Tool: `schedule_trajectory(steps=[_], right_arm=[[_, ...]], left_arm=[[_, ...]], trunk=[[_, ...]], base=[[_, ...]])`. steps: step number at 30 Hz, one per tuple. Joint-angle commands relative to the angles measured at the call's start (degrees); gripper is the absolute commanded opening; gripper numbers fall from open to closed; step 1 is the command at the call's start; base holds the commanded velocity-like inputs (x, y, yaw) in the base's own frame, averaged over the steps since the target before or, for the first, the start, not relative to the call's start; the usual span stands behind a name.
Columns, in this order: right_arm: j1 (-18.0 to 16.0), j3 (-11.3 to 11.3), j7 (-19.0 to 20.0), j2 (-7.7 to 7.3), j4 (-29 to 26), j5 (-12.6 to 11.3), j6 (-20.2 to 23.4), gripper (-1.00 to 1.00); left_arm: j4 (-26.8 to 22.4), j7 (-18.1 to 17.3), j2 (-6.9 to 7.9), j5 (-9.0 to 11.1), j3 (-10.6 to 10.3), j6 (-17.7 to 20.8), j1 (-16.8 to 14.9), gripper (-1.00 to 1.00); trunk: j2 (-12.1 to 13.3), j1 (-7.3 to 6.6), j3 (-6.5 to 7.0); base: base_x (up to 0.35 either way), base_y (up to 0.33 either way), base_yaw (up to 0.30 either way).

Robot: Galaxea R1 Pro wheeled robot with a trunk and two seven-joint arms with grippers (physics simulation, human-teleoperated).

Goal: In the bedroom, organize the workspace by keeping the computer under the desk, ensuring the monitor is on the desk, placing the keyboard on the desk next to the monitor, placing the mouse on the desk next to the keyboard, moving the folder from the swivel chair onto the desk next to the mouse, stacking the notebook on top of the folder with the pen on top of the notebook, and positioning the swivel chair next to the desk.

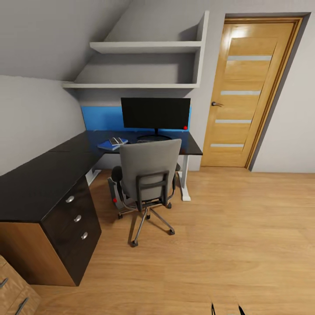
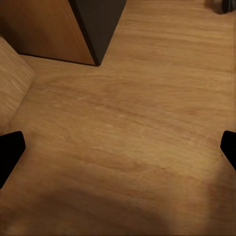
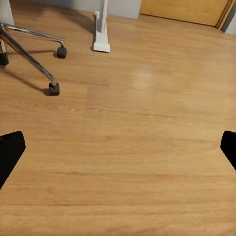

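Glossy black is the top of the L-shaped desk (image 1: 39, 179), which is carried on white legs and has a black three-drawer unit (image 1: 74, 218) at its near end. All three drawers are seen closed, so nothing can be said about what is in them. The monitor (image 1: 155, 113) is placed on the far part of the desk, in front of a blue wall panel (image 1: 100, 118). The blue folder (image 1: 109, 145) is laid on the desktop to the left of the monitor, and the small grey-white notebook (image 1: 116, 140) is seen on top of it; a pen cannot be made out there. The swivel chair (image 1: 148, 175) is pushed close to the desk, its back turned to the camera, and the desk edge behind it is hidden by it. Beside the chair, under the desk, a part of the pale computer (image 1: 114, 192) with a red spot is visible. Two white shelves (image 1: 144, 46) are fixed above, and a wooden door (image 1: 249, 92) is closed at the right. A light wooden chest (image 1: 13, 288) is seen at the near left corner.

The left gripper (image 2: 118, 150) and the right gripper (image 3: 118, 150) are both held wide apart over the bare wooden floor (image 1: 227, 245), and nothing is gripped by either.
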Motion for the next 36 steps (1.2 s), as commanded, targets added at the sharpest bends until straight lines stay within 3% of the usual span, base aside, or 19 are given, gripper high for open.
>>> schedule_trajectory(steps=[1, 15, 20, 27, 36], right_arm=[[0.2, 0.5, -0.1, -0.02, 0.1, -0.3, -0.5, 1.0], [4.2, 0.6, 0.2, 0.09, 0.2, -0.3, -0.3, 1.0], [4.2, 0.5, 0.2, 0.09, 0.2, -0.5, 5.3, 1.0], [4.2, 0.5, 0.2, 0.11, 0.1, -0.5, 8.8, 1.0], [4.3, 0.5, 0.3, 0.13, 0.1, -0.5, 9.2, 1.0]], left_arm=[[0.0, 0.4, -0.02, 0.2, -0.5, -0.3, 0.0, 1.0], [0.0, 0.3, 0.0, 0.2, -0.4, -0.8, 0.1, 1.0], [0.0, 0.1, 0.21, 0.2, -0.4, -0.3, 0.1, 1.0], [0.0, 0.0, 0.24, 0.2, -0.4, 0.9, 0.1, 1.0], [0.0, 0.2, 0.24, 0.2, -0.4, 3.5, 0.1, 1.0]], trunk=[[0.4, -0.23, 0.13], [6.0, -3.31, 2.65], [8.0, -4.41, 3.54], [10.8, -5.94, 4.8], [10.8, -5.94, 4.8]], base=[[0.0, 0.0, 0.0], [0.0, 0.0, 0.0], [0.0, 0.0, 0.0], [0.0, 0.0, 0.0], [0.0, 0.0, 0.0]])
